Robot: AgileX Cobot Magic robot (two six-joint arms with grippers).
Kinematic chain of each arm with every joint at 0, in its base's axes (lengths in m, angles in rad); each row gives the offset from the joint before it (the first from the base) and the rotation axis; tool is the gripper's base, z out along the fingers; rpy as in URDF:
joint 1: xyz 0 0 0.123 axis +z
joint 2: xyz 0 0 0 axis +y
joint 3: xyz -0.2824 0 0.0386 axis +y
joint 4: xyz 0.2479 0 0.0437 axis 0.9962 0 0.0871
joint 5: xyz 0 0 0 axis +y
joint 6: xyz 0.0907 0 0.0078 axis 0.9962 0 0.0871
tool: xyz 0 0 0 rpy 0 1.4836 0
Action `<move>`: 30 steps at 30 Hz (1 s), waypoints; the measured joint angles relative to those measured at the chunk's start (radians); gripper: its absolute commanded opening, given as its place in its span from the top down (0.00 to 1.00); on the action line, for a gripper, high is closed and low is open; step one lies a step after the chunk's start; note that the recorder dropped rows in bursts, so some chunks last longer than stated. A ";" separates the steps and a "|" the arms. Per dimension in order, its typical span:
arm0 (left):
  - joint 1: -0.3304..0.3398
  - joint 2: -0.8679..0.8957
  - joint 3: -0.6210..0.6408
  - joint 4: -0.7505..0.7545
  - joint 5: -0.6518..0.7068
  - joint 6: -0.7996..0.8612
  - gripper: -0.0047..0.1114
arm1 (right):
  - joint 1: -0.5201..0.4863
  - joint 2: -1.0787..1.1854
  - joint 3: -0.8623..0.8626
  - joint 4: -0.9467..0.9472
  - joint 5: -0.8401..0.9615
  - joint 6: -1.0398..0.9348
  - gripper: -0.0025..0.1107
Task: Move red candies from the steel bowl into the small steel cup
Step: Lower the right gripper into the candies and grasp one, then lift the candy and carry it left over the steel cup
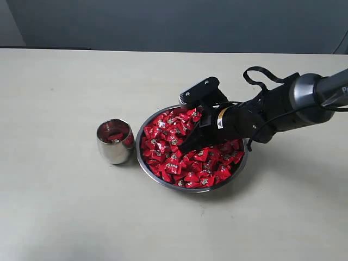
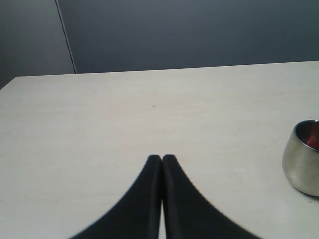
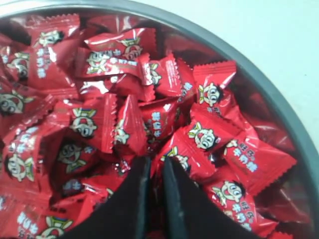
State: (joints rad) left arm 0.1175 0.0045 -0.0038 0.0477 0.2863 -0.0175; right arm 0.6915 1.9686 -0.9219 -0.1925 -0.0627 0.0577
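Steel bowl [image 1: 190,190] full. Small steel cup [image 1: 115,142] just beside the bowl. Left gripper [image 2: 162,158] closed and empty. Right gripper [image 3: 154,162] is in the bowl, jaws nearly together, apparently pinching one of the red candies [image 1: 168,141]. Advise confirming the hold, then lifting straight above the rim.

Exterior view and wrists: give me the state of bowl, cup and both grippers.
Bowl: on the table, heaped with red candies.
Cup: upright beside the bowl, a few candies inside.
Left gripper: shut, empty, over bare table.
Right gripper: jaws nearly together, tips down among the candies; grip unclear.
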 measured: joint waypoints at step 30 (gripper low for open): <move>0.000 0.000 0.000 0.000 0.000 0.000 0.96 | 0.000 -0.161 0.000 -0.006 0.090 0.000 0.99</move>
State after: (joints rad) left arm 0.1175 0.0045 -0.0038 0.0477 0.2863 -0.0175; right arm 0.6915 1.8078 -0.9219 -0.1981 0.0272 0.0577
